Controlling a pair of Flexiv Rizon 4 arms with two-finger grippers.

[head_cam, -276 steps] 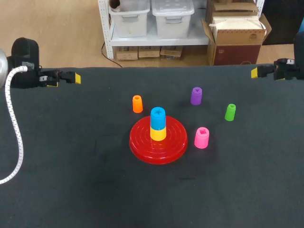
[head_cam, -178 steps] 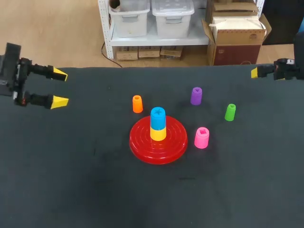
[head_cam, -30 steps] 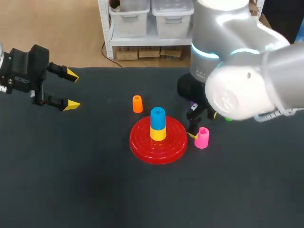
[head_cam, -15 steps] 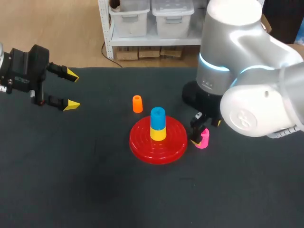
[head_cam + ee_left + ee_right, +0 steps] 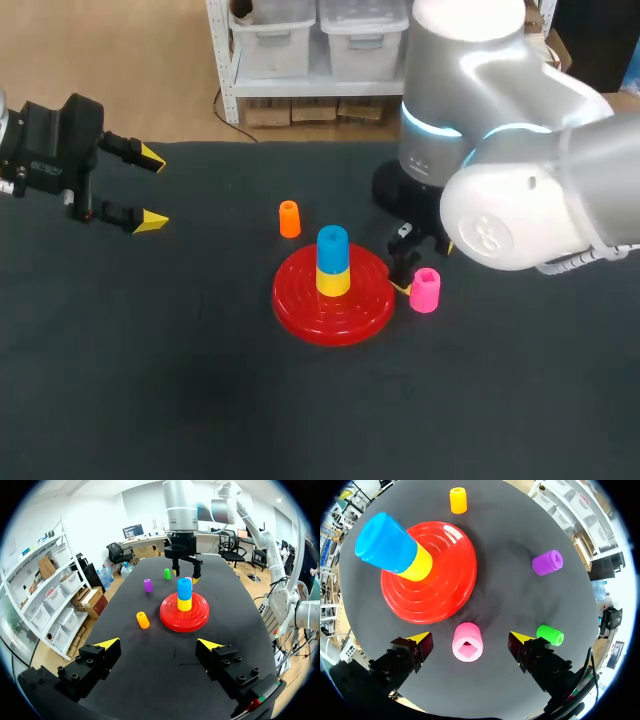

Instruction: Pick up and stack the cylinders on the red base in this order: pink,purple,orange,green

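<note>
R arm [image 5: 500, 150] hides purple cyl [image 5: 547, 562] & green cyl [image 5: 550, 635] in head view. R fingers [image 5: 422, 640] spread, pink cyl [image 5: 467, 642] between, untouched. L fingers [image 5: 109, 643] spread near worktop [image 5: 150, 380] edge.

Head overhead, wrists nearer, sharing red base [image 5: 345, 315]

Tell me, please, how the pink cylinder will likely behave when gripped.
The pink cylinder looks like rigid, hollow plastic, so probably stiff and light. Its smooth round wall might slip in the right gripper. Squat and upright, it should hardly tip.

A robotics lab: left arm [image 5: 40, 150] and right arm [image 5: 500, 150] over black table [image 5: 200, 400].
</note>
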